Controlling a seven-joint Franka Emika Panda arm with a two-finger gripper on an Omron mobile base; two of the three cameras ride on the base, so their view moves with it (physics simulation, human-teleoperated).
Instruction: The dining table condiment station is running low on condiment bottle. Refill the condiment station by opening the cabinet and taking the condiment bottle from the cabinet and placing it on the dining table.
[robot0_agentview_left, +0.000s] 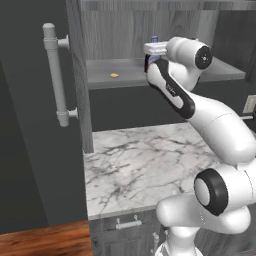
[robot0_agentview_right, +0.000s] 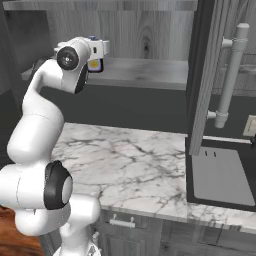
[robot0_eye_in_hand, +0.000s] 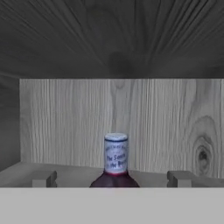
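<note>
The cabinet (robot0_agentview_left: 150, 20) stands open, both doors swung out: one door with its bar handle (robot0_agentview_left: 55, 75) to the left in the left base view, the other door with its handle (robot0_agentview_right: 231, 75) to the right in the right base view. The arm reaches up to the shelf (robot0_agentview_left: 120, 72) inside, and the hand (robot0_eye_in_hand: 113, 178) is level with it, fingers (robot0_eye_in_hand: 43, 178) spread wide apart and holding nothing. The bottle (robot0_eye_in_hand: 115, 162) stands upright on the shelf, in front of the cabinet's back wall, and in the hand view its pale cap and dark shoulders sit midway between the two fingertips; whether the fingers reach it cannot be told. In the left base view its cap (robot0_agentview_left: 155, 38) peeks over the hand and part of its dark body shows below it. A small yellow thing (robot0_agentview_left: 114, 75) lies on the shelf, left of the hand. Below the cabinet lies the marble desk (robot0_agentview_left: 145, 160), with a drawer handle (robot0_agentview_left: 128, 224) under its front edge.
</note>
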